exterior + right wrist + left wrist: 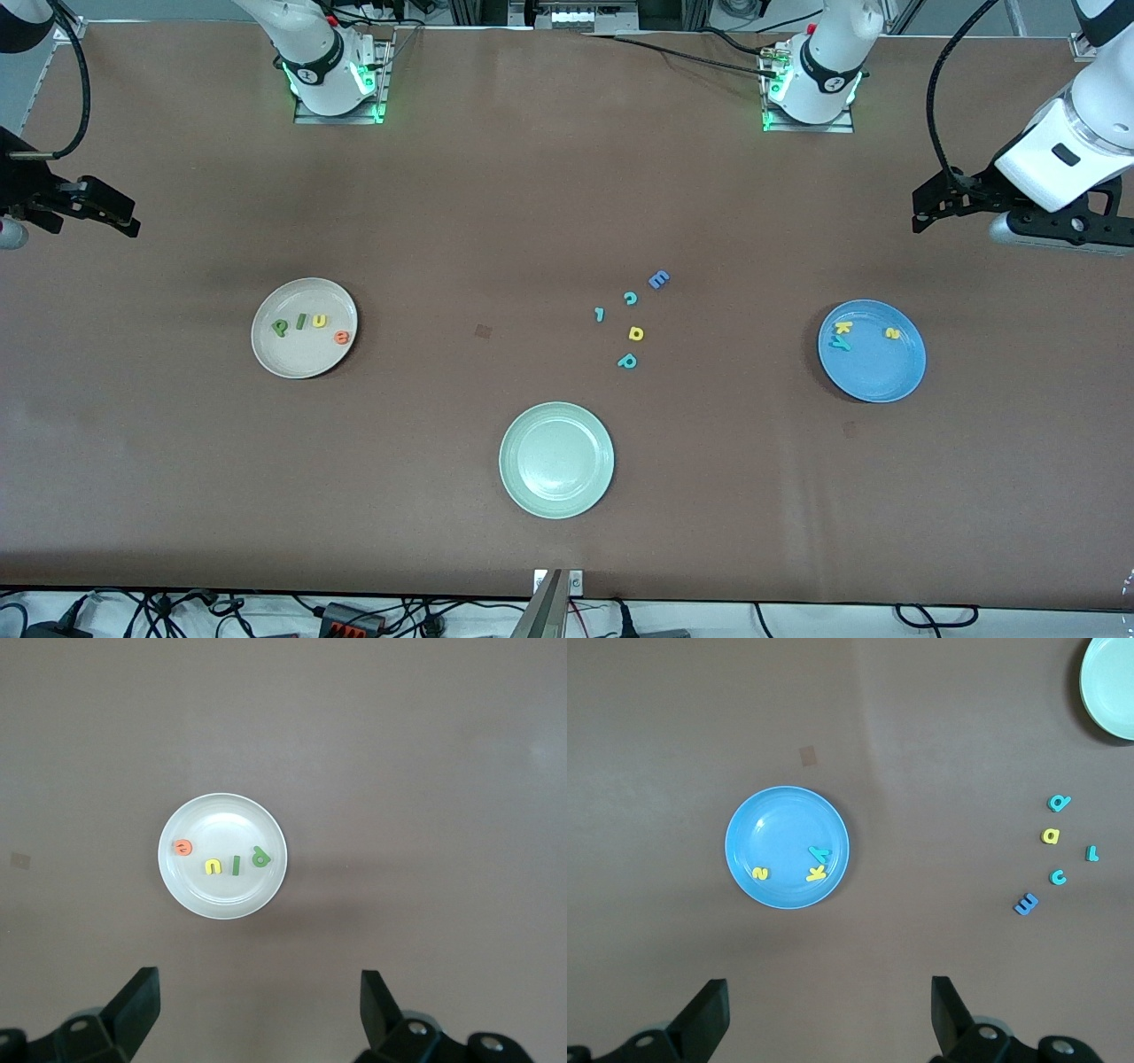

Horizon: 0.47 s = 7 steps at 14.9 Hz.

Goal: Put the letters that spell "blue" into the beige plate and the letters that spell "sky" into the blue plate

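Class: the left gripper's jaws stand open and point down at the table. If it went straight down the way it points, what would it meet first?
Most likely bare brown table: the left gripper points just short of the round blue plate, though depth is uncertain.

The front view looks down from a high place across the table (496, 204) and faces the two robot bases, so it takes in the whole table top. The left wrist view looks straight down from well above the blue plate (787, 847) and also catches the loose letters (1054, 855) and the edge of the green plate (1109, 687); the front view shares these. The right wrist view looks straight down on the beige plate (223, 856), shared with the front view.
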Each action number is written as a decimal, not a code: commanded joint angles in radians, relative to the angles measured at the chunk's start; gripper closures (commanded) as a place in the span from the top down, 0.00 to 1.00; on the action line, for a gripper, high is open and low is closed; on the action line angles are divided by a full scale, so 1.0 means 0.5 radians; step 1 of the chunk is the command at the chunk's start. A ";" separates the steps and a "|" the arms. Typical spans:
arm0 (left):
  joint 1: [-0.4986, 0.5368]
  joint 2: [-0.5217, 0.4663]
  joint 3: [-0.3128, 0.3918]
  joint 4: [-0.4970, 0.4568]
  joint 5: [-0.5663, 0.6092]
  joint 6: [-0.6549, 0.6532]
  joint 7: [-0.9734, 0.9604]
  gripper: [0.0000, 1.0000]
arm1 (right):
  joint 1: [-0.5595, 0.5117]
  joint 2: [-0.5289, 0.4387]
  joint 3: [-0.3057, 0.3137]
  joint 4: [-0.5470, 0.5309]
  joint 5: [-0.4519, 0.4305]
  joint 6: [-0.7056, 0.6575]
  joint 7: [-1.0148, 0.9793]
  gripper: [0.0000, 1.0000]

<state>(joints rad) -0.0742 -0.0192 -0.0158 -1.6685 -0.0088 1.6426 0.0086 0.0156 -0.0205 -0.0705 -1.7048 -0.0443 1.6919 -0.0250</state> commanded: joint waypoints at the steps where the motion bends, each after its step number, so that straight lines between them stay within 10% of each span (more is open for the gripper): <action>1: -0.002 -0.011 -0.011 0.030 0.036 -0.042 0.007 1.00 | 0.000 -0.023 0.000 -0.030 0.003 0.003 -0.042 1.00; 7: -0.002 -0.002 -0.011 0.054 0.036 -0.045 0.007 1.00 | 0.006 -0.023 0.003 -0.030 -0.007 0.000 -0.045 1.00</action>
<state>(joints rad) -0.0764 -0.0192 -0.0190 -1.6608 -0.0088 1.6426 0.0086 0.0160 -0.0197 -0.0705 -1.7090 -0.0442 1.6905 -0.0346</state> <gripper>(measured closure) 0.000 0.000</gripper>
